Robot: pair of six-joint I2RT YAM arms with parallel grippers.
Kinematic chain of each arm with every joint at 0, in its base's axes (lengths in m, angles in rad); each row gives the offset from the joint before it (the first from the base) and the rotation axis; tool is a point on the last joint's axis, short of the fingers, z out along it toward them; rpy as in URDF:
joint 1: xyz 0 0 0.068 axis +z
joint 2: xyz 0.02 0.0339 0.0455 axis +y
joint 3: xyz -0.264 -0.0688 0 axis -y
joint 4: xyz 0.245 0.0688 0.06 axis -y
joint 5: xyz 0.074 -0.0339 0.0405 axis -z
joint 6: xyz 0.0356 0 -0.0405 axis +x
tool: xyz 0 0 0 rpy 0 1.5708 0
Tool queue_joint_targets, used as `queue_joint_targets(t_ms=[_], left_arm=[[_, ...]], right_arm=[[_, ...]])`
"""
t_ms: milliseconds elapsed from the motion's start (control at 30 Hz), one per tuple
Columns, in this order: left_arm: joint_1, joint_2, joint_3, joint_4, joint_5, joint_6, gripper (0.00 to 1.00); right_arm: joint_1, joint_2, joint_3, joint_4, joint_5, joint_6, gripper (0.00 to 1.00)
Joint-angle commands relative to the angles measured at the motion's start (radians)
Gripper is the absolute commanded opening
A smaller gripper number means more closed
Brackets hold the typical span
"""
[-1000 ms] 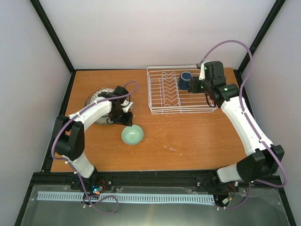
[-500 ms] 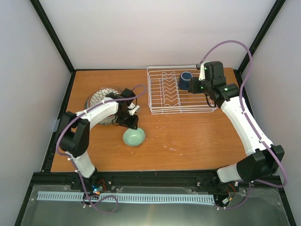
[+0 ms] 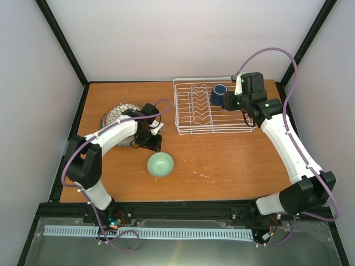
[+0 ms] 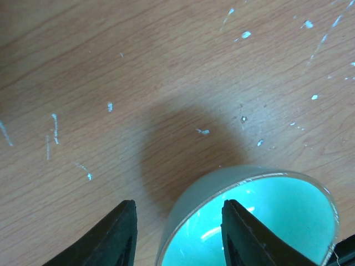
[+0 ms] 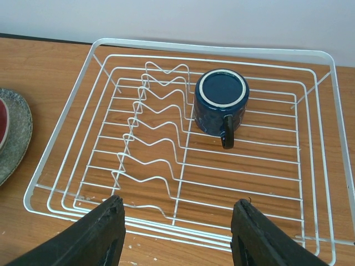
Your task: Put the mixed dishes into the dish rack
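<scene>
Top view: small pale green bowl upright on the wooden desk, just right of the left jaws and nearer the bases; white wire dish rack well apart, far right.
Left wrist: jaws parted, straddling the bowl's rim, clamping nothing.
Right wrist: right jaws wide, empty, over the rack; dark blue mug inside.

Pretty sure this is a robotics lab test cell: orange-brown wooden worktop, plain white walls, black metal frame posts at 10 and 2 o'clock, white robot arms bolted at 6.
</scene>
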State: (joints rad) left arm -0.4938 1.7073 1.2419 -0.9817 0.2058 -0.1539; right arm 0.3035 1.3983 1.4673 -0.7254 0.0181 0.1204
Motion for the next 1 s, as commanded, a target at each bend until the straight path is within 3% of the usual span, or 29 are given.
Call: queue_joint_targets(t_ms=[0,467,700,967], left_arm=[[-0.006,-0.065,0.032,-0.024,-0.02,0.004,0.43],[-0.008,-0.072,0.027,-0.01,0.059,0.054,0.5],[-0.038,0.007,0.091,-0.062,0.073,0.1,0.44],[-0.046,-0.081,0.163,-0.117,0.021,0.2,0.4]], right_arm=[[0.009,-0.023,0.024,-0.02,-0.02,0.001,0.53],[0.011,-0.048,0.034,-0.054,-0.007,-0.008,0.53],[0.016,-0.042,0.041,-0.061,-0.061,-0.008,0.53],[0.043,-0.039,0.032,-0.057,-0.103,-0.013,0.53]])
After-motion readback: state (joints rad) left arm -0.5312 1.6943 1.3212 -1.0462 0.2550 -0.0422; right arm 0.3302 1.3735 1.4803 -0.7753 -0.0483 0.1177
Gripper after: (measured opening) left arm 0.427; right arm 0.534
